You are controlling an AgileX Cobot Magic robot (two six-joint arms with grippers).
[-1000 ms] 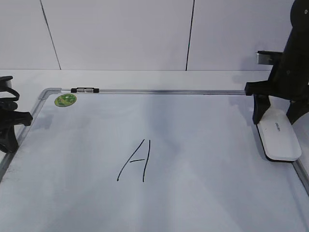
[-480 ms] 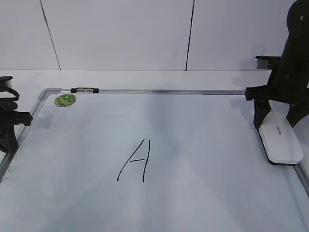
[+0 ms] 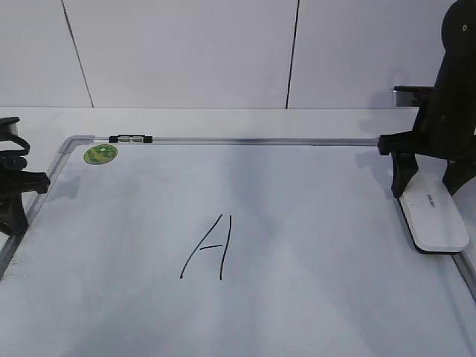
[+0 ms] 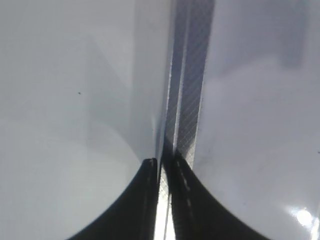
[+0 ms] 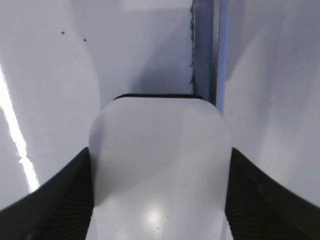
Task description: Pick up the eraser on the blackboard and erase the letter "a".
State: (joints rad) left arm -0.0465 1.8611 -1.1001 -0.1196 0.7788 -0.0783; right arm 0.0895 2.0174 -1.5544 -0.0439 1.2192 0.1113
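The white eraser lies at the right edge of the blackboard, against its silver frame. My right gripper straddles the eraser's far end, a finger pressed on each long side, shut on it. In the right wrist view the eraser fills the gap between the fingers of that gripper. Only a tall capital "A" shows on the board; no lowercase "a" is visible. My left gripper is shut and empty at the board's left frame; the left wrist view shows it over the frame strip.
A round green sticker sits in the board's far left corner. A small black-and-white clip sits on the far frame rail. White wall panels stand behind the table.
My right gripper and the eraser have shifted a little to the right and nearer, toward the right frame. The left arm has not moved.
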